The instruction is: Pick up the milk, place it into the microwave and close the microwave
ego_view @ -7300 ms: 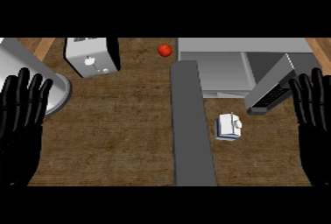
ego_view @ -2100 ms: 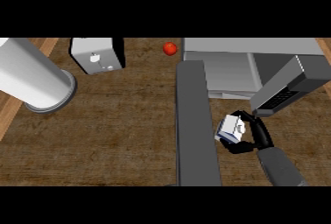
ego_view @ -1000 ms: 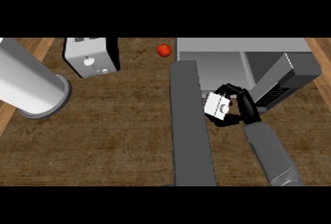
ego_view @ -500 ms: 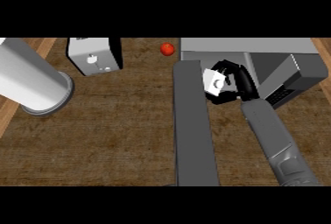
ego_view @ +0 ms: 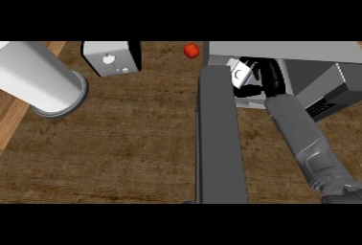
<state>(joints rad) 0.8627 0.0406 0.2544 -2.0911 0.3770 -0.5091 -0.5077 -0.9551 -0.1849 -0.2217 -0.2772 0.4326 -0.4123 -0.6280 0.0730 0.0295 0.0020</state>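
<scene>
The milk [ego_view: 240,74] is a small white carton, and we see it from the head view, up near the top right, held just inside the open front of the microwave [ego_view: 283,50]. Our right hand [ego_view: 263,82] is black, and its fingers curl round the carton, so we only see part of the white box between them. Our right forearm [ego_view: 304,136] is grey and runs up from the lower right corner to that hand. A panel stands to the right of the hand, dark grey with a darker patch on it. A long grey bar [ego_view: 219,139] runs from the bottom edge up to the microwave, just left of the milk. That bar is the microwave door, hanging open. Our left hand does not show anywhere. On the brown wooden counter [ego_view: 127,153] a big white tube [ego_view: 39,76] stands at the left. A small white box with a dark side [ego_view: 109,58] sits near the top, and a little red ball [ego_view: 191,50] lies beside the microwave's left corner.
</scene>
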